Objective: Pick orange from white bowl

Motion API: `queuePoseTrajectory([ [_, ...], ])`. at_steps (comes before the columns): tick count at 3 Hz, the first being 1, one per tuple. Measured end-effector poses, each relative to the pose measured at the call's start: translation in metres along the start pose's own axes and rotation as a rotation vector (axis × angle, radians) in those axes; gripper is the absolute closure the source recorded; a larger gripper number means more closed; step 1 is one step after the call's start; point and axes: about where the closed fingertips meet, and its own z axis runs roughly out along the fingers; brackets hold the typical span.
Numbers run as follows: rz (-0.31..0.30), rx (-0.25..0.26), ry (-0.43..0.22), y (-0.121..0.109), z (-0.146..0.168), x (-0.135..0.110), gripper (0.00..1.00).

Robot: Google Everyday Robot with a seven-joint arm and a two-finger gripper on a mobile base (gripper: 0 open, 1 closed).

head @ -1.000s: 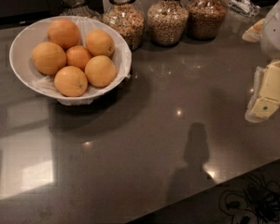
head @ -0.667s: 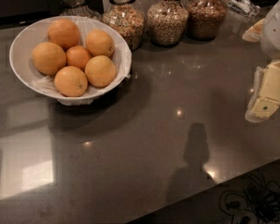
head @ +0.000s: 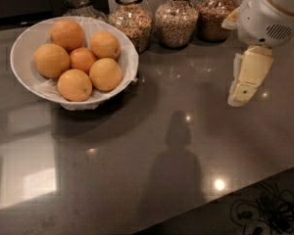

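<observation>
The gripper [head: 239, 98] has edged leftward toward the white bowl [head: 20, 43]; it hangs well apart from it, above the desk [head: 112, 180].
The gripper is spread wide open; it points down over the desk's right side, seemingly on approach and not yet over the fruit; the white bowl sits at the left, its crinkled liner [head: 130, 75] lapping the rim, holding five pale fruits ringed round a smaller, redder one [head: 83, 58]; the orange [head: 105, 74] on the bowl's right side lies uncovered and nearest the gripper, so probably the easiest pick; four glass jars [head: 175, 18] of grain stand in a row behind.
</observation>
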Motion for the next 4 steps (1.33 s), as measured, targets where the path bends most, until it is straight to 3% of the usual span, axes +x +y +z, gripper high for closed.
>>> queuePoseTrajectory([
  [1, -0.075, 0.024, -0.072, -0.022, 0.008, -0.027, 0.0],
  [2, -0.075, 0.024, -0.072, -0.022, 0.008, -0.027, 0.0],
  [3, -0.115, 0.014, -0.094, -0.024, 0.018, -0.039, 0.0],
  [4, -0.242, 0.01, -0.187, -0.039, 0.039, -0.077, 0.0],
])
